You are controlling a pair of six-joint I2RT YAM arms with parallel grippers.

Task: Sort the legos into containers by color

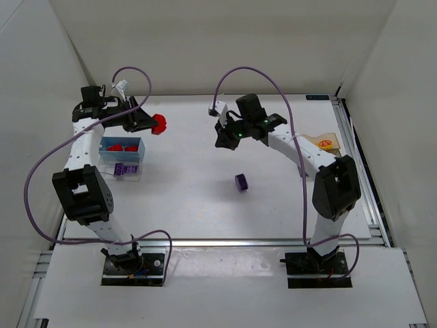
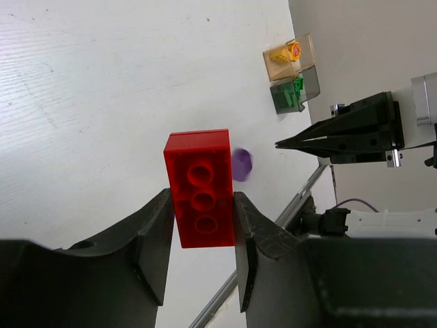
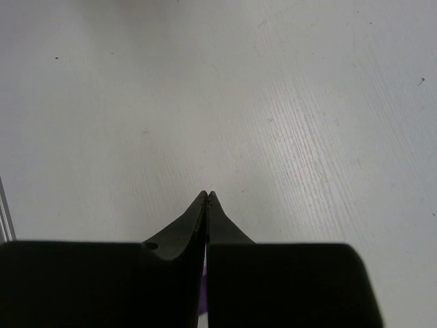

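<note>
My left gripper is shut on a red lego brick and holds it above the table at the back left; in the left wrist view the brick sits between the two fingers. My right gripper is shut and empty over the middle of the table, its tips pressed together. A purple lego lies loose on the table and shows in the left wrist view. The blue container holds red legos. The clear container beside it holds purple ones.
The tan container holds a yellow lego and the dark-clear container next to it holds a green one. In the top view the tan container peeks out behind the right arm. White walls enclose the table; a metal rail runs along its near edge.
</note>
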